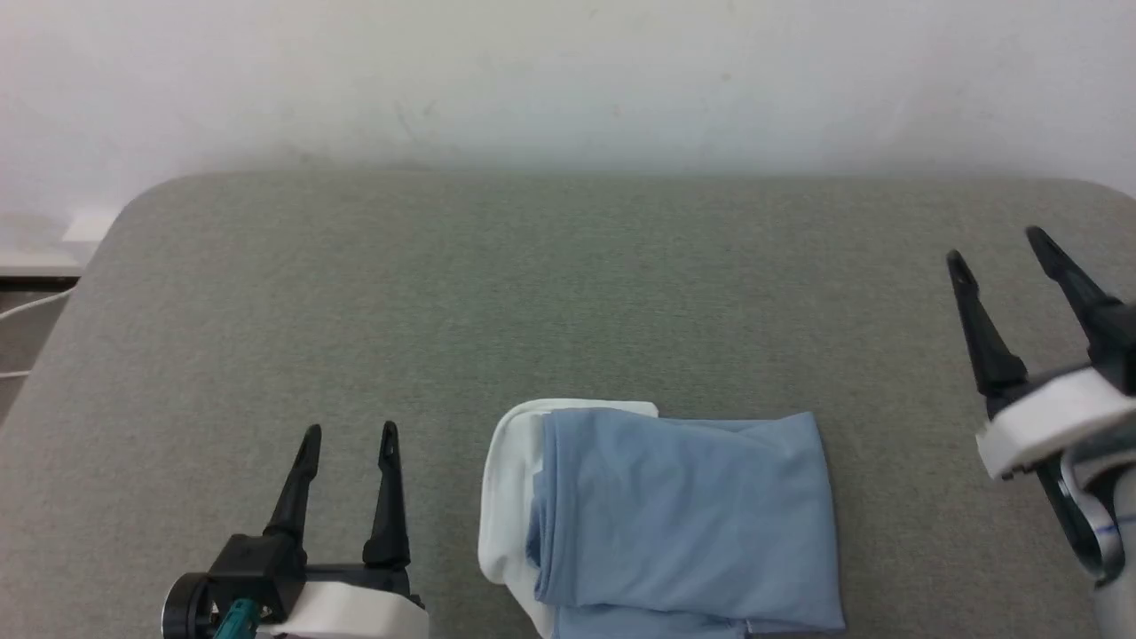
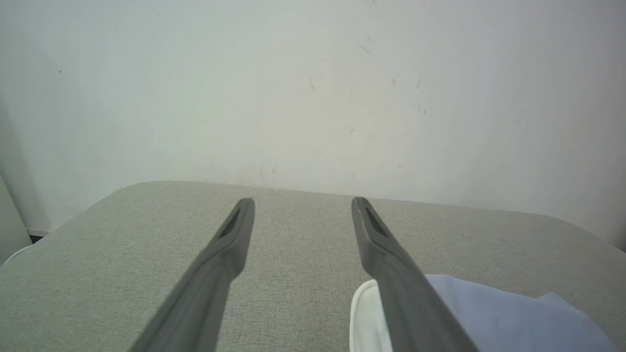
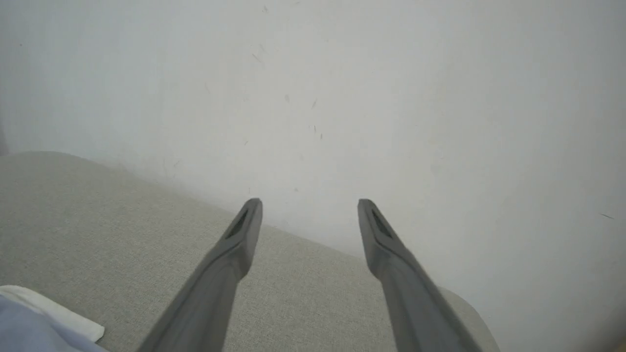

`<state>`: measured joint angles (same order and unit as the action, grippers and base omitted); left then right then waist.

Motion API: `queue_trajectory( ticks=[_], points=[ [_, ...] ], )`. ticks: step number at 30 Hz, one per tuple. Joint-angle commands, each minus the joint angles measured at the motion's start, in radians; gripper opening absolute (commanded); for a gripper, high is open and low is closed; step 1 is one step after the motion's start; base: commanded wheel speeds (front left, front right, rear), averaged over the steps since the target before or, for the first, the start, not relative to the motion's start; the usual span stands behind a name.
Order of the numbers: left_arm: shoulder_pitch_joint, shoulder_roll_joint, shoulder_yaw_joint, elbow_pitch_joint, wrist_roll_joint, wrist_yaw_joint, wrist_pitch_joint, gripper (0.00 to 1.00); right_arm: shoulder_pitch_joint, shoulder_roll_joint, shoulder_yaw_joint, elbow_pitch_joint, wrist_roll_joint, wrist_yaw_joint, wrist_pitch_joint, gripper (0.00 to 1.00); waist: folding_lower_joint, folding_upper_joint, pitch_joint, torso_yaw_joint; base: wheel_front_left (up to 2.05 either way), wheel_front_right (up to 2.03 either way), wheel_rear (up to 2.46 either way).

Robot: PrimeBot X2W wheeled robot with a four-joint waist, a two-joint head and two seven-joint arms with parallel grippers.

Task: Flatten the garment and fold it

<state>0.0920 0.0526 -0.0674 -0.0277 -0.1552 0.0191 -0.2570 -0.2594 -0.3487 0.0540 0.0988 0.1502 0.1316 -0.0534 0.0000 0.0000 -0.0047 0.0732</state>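
From the left: the left gripper (image 1: 350,430), jaws wide and empty, then the single garment (image 1: 683,515) folded at the grey tabletop's (image 1: 532,284) near edge, white collar leftward, then the right gripper (image 1: 995,246), likewise wide and empty, well apart, a white wall (image 1: 568,80) behind.

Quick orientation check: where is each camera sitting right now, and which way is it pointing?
Head view: high at the near edge, looking forward and down at the grey table, the folded garment and the white wall; left gripper at lower left, right gripper at far right, both open.
Left wrist view: low over the table, facing the wall along its own two fingers; garment at lower right.
Right wrist view: facing the wall along its own fingers; garment at lower left.
Shared: both wrist views show the garment, table and wall.
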Motion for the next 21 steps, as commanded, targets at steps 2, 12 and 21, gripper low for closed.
queue_trajectory(
  ticks=[2,12,21],
  points=[
    [-0.012,-0.002,0.004,-0.009,0.013,0.004,-0.005,1.00,0.045,0.025,-0.024,-0.027,-0.007,-0.001,-0.029,1.00,0.0000,0.0000,0.012,-0.036,0.00,0.00,0.00],
    [-0.002,-0.002,0.007,-0.032,0.050,0.005,-0.005,1.00,0.275,0.179,-0.129,-0.169,-0.034,-0.001,-0.117,1.00,0.0000,0.0000,0.021,-0.062,0.00,0.00,0.00],
    [-0.006,-0.002,-0.002,-0.018,0.049,0.000,-0.005,1.00,0.360,0.245,-0.124,-0.186,-0.016,-0.001,-0.061,1.00,0.0000,0.0000,0.041,-0.067,0.00,0.00,0.00]
  ],
)
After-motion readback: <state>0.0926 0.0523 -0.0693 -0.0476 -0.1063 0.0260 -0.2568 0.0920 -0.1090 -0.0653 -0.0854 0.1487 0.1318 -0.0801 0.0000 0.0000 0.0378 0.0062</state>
